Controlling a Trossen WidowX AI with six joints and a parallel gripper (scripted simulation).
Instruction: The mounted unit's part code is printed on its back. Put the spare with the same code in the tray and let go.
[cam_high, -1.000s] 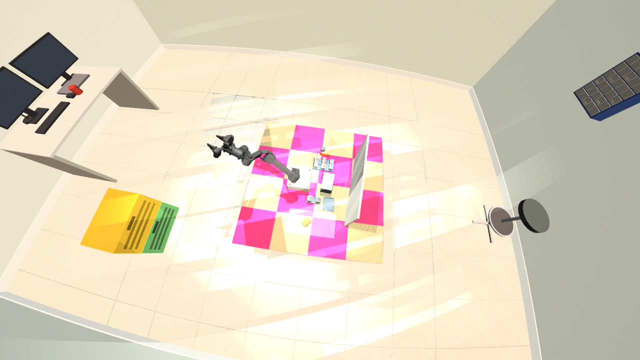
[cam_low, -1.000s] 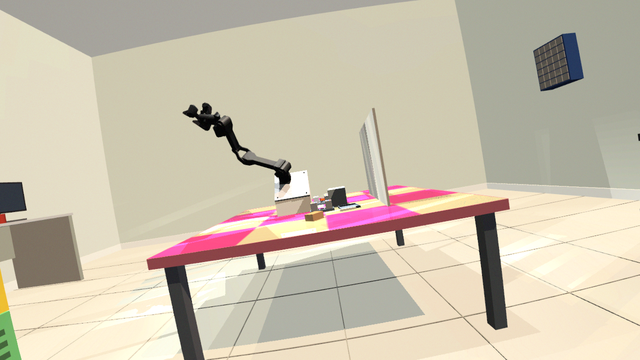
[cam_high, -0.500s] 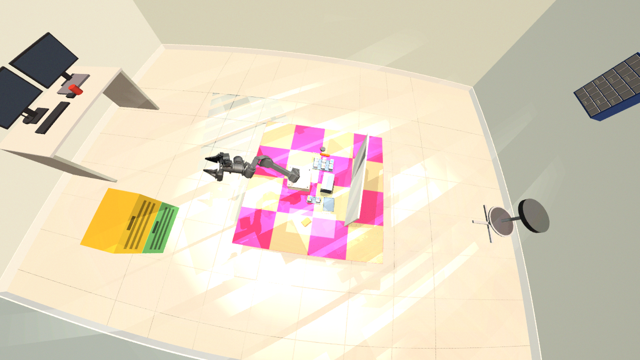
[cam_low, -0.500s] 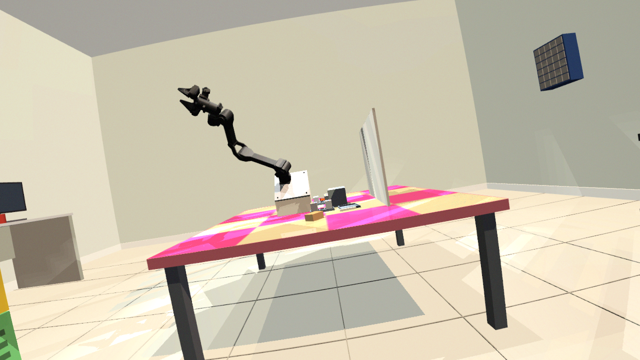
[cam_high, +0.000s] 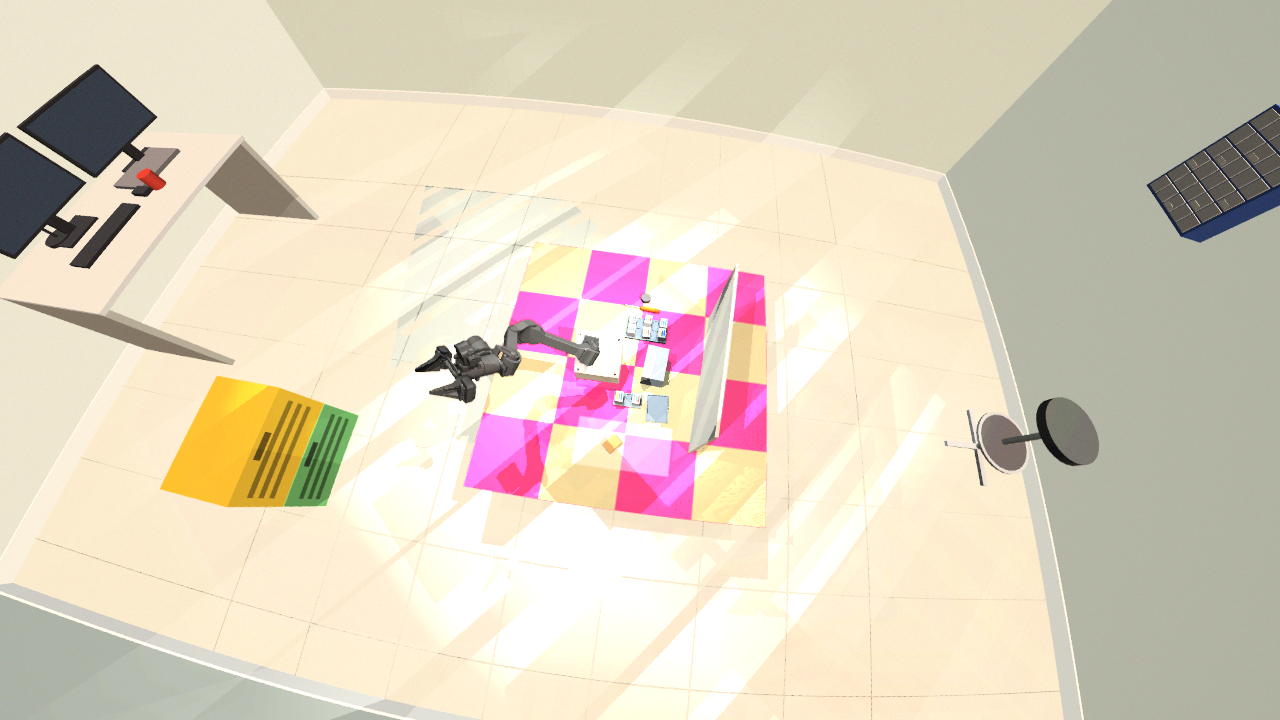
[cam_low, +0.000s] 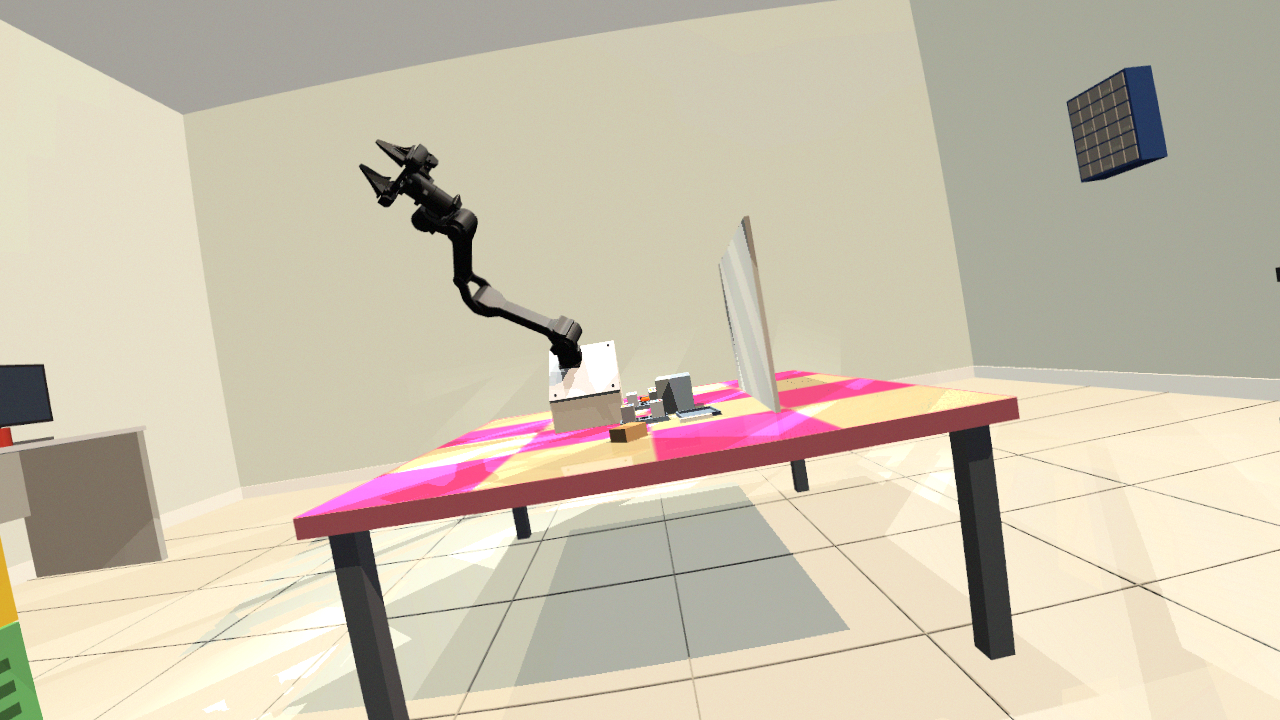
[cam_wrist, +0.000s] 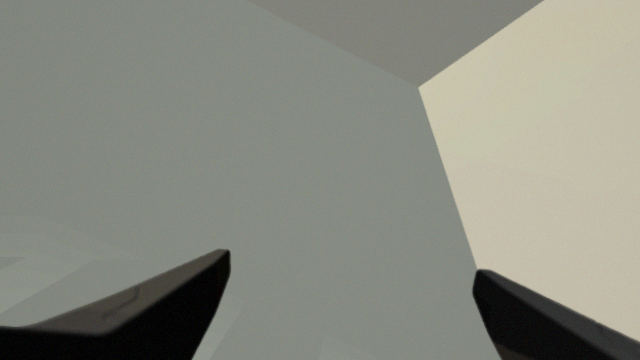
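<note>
My gripper (cam_high: 424, 381) (cam_low: 368, 153) (cam_wrist: 350, 270) is open and empty, high up beyond the table's left side, pointing away from the parts. Several small pale units stand in a back group (cam_high: 646, 328) and a front group (cam_high: 627, 399) beside the arm's base. A flat grey-blue piece (cam_high: 657, 409), which looks like the tray, lies right of the front group with nothing visible on it. A grey box-shaped object (cam_high: 656, 367) (cam_low: 674, 393) stands between the groups; it may be the mounted unit. No part code is readable. The wrist view shows only walls and ceiling beyond the fingers.
A tall upright panel (cam_high: 713, 362) (cam_low: 748, 313) stands right of the parts. A wooden block (cam_high: 612, 444) (cam_low: 628, 432) lies near the front. An orange piece (cam_high: 649, 308) and a small grey round piece (cam_high: 645, 298) lie behind the back group. The arm's white base (cam_low: 585, 411) stands left of the parts.
</note>
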